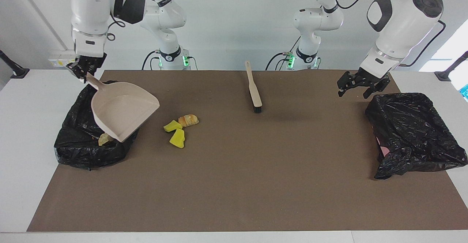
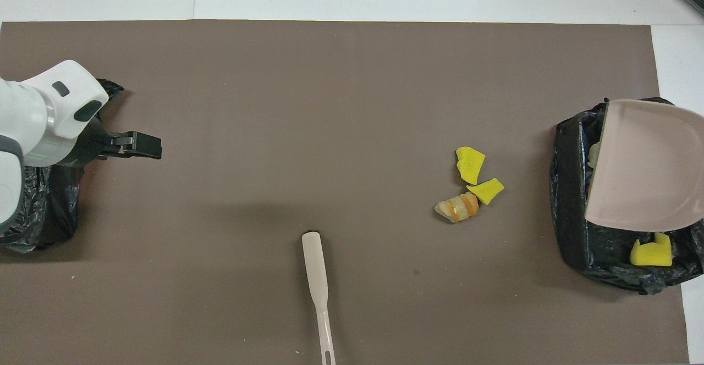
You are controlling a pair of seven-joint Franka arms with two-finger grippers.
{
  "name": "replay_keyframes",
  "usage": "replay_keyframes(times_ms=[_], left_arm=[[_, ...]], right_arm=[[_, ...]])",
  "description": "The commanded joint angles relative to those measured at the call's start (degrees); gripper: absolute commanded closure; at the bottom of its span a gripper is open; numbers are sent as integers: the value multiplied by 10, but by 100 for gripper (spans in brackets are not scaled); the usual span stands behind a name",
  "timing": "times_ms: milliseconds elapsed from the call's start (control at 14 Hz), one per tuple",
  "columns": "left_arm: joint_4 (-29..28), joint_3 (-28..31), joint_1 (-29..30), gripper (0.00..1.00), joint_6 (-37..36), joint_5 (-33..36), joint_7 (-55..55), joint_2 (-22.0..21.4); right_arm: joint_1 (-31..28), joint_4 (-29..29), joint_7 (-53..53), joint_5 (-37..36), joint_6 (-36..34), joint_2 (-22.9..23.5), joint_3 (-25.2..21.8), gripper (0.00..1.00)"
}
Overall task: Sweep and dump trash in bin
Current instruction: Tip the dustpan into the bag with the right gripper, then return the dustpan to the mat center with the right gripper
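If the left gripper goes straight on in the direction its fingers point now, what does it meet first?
The left gripper points downward, so it would probably first meet the brown mat close beside the crumpled black bag. Depth is unclear; it might clip the bag's edge instead.

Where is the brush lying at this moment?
The brush lies flat on the brown mat, near the robots' edge at the middle of the table. In the facing view it sits between the three loose trash pieces and the left pincer.
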Motion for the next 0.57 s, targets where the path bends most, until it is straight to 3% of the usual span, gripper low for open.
replay_keyframes(times_ms=[0, 287, 502], left_arm=[[43, -4, 14, 0, -48, 11, 9, 5], [73, -5, 22, 0, -86, 28, 19, 15], [80, -5, 23, 0, -88, 30, 37, 11]], right_arm=[[55, 30, 166, 73, -15, 48, 15, 100], [171, 109, 530, 175, -6, 159, 23, 100], [222, 164, 668, 233, 23, 244, 23, 100]])
